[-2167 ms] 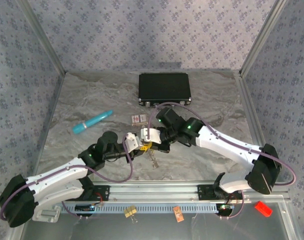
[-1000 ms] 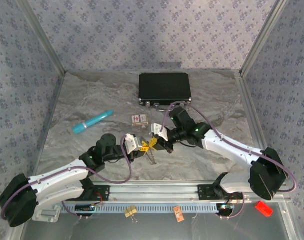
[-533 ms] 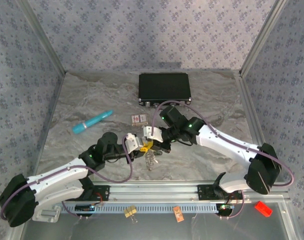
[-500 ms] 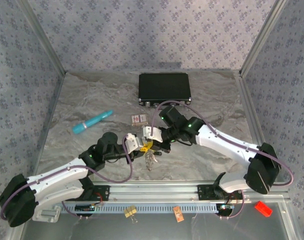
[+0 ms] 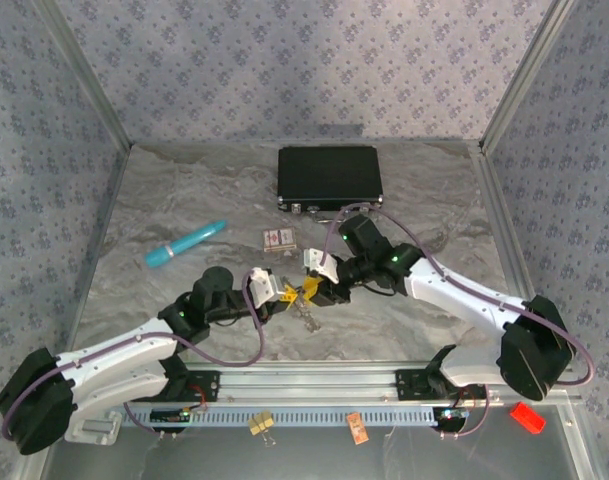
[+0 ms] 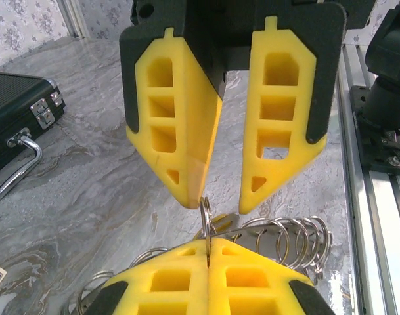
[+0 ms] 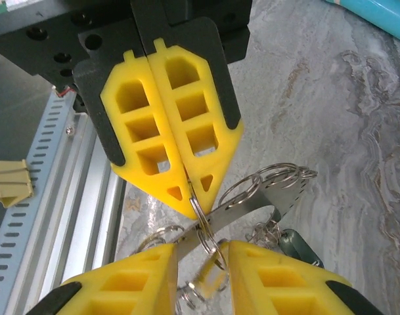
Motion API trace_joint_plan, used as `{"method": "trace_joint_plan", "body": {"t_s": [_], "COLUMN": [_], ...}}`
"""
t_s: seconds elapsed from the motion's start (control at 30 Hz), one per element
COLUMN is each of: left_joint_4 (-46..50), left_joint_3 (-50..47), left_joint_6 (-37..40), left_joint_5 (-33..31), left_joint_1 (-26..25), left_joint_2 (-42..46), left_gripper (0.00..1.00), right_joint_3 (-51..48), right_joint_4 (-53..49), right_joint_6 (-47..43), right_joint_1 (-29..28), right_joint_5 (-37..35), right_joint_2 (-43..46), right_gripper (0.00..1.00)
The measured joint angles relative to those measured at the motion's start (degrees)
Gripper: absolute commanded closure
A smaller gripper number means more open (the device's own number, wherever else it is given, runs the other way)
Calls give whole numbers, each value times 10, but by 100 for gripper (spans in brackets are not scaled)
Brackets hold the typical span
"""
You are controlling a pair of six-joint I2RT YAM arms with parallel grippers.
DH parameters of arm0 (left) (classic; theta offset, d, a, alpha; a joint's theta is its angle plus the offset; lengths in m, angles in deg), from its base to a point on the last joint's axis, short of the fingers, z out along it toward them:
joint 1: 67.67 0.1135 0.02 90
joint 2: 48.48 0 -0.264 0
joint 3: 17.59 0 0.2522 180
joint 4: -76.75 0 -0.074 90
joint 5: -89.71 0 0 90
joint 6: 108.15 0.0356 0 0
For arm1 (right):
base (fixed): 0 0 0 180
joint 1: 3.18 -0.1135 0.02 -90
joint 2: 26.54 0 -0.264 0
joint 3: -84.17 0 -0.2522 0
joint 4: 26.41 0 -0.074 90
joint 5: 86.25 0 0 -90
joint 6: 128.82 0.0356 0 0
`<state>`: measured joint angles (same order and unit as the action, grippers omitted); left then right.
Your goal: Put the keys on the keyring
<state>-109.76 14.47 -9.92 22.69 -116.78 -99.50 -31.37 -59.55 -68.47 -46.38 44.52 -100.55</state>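
My left gripper (image 6: 208,246) is shut on the keyring (image 6: 205,216), a thin metal loop standing upright out of its yellow pads. Facing it tip to tip, my right gripper (image 7: 203,252) is open, its fingers on either side of the keyring (image 7: 203,223) and apart from it. A blurred brass key (image 7: 213,276) hangs in the gap between them. In the top view the left gripper (image 5: 284,293) and right gripper (image 5: 310,289) meet just above the table's middle front. A metal strip threaded with several more rings (image 7: 265,197) trails beside them.
A black case (image 5: 329,176) lies at the back, a red-and-white card box (image 5: 278,239) just behind the grippers, a teal pen (image 5: 186,243) to the left. The aluminium rail (image 5: 314,380) runs along the near edge, with a binder clip (image 5: 262,424) below it.
My right gripper, shut a moment ago, has opened and drawn slightly right. The left jaws have closed fully on the keyring.
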Motion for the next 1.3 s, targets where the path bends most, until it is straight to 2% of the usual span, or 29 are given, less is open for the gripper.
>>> {"method": "trace_joint_plan", "body": {"t_s": [0.17, 0.3, 0.37, 0.4, 0.47, 0.53, 0.77, 1.0, 1.1, 1.17, 1.23, 1.3], "left_joint_4": [-13, -26, -27, -27, -24, -9, 42, 54, 62, 65, 64, 59], "left_joint_3": [-3, -6, -8, -8, -8, -3, 25, 27, 27, 27, 27, 27], "left_joint_6": [-6, -10, -13, -14, -12, -12, 5, 9, 10, 13, 13, 13], "left_joint_5": [4, 8, 10, 10, 8, 0, -7, -2, 2, 4, 6, 8], "left_joint_1": [0, 0, 2, 2, 2, 3, 3, 3, 3, 2, 3, 3], "left_joint_2": [-1, 0, 0, 0, 0, 0, 0, -1, -1, -1, -1, -1], "left_gripper": [100, 100, 100, 94, 70, 68, 78, 90, 100, 100, 100, 100], "right_joint_3": [-8, -11, -11, -11, -10, -2, 80, 122, 131, 135, 135, 123], "right_joint_4": [38, 52, 51, 50, 46, 24, -88, -144, -159, -164, -164, -146], "right_joint_6": [17, 23, 25, 25, 22, 14, -42, -73, -80, -84, -81, -75], "right_joint_1": [0, 0, 1, 1, 0, -4, -38, -64, -72, -74, -73, -65], "right_joint_5": [21, 26, 27, 27, 26, 16, -58, -113, -131, -136, -134, -120], "right_joint_2": [0, 0, 0, 0, 0, 0, -20, -46, -54, -57, -57, -50], "right_gripper": [80, 100, 100, 100, 100, 100, 100, 100, 100, 100, 81, 74]}}
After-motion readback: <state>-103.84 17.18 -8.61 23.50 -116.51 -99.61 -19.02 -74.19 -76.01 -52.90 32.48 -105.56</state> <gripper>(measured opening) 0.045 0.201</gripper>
